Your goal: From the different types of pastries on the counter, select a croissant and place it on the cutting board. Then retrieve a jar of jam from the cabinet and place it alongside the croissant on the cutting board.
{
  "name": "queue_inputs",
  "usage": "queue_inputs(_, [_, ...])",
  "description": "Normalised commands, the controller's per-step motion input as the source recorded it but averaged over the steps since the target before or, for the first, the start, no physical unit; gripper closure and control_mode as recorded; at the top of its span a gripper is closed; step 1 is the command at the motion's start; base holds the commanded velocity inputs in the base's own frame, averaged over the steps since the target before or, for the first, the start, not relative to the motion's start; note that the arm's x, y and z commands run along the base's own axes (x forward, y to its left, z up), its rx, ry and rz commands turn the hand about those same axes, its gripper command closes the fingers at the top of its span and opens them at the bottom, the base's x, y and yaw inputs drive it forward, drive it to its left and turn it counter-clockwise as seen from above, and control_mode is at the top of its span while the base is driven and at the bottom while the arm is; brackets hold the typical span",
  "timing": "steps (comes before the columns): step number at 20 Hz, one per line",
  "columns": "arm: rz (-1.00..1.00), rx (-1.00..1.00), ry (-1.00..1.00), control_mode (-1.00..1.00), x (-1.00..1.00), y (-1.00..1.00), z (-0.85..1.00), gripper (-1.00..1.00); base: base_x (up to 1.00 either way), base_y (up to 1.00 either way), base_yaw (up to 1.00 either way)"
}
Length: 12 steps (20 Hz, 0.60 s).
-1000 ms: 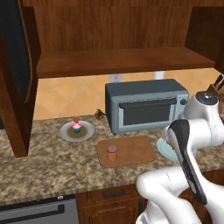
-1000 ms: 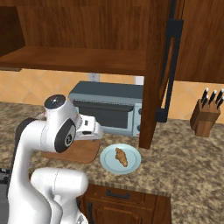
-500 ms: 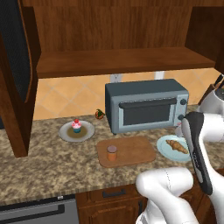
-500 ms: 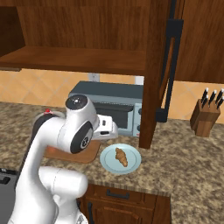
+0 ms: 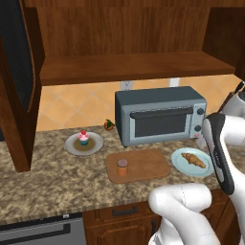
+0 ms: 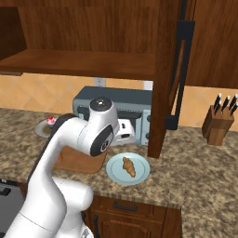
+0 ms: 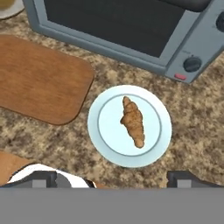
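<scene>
The golden-brown croissant point(image 7: 132, 121) point(image 5: 193, 160) point(image 6: 128, 166) lies on a pale blue plate point(image 7: 105, 144) right of the cutting board point(image 5: 143, 165) point(image 7: 39, 83) point(image 6: 79, 160). A small orange-brown jar of jam point(image 5: 122, 167) stands on the board's left part. My gripper point(image 7: 114, 178) hangs open above the plate's near edge, with nothing between its fingers. The cupcake point(image 5: 84, 137) point(image 6: 50, 121) sits on a grey plate further left on the counter point(image 5: 48, 186). The cabinet point(image 5: 134, 67) point(image 6: 79, 62) stands open above.
A grey-blue toaster oven point(image 5: 160, 115) point(image 7: 118, 26) point(image 6: 135, 100) stands right behind the board and plate. An open cabinet door point(image 6: 172, 69) hangs down close to the plate's right; another door point(image 5: 16, 86) is at far left. A knife block point(image 6: 218, 123) stands far right.
My arm has swung right, off the board and over the croissant's plate, uncovering the plate in the left base view. The jaws stayed open. Nothing on the counter moved.
</scene>
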Motion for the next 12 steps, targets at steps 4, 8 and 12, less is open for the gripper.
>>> queue_inputs(4, [0.05,-0.06,0.24,-1.00,0.22,0.00,-0.22,-1.00,0.00,0.00,0.00])
queue_inputs(8, [0.09,-0.01,0.11,-1.00,0.08,-0.09,-0.26,-1.00,0.00,0.00,0.00])
queue_inputs(12, [0.10,-0.03,-0.08,-1.00,0.02,-0.33,-0.34,-1.00,0.00,0.00,0.00])
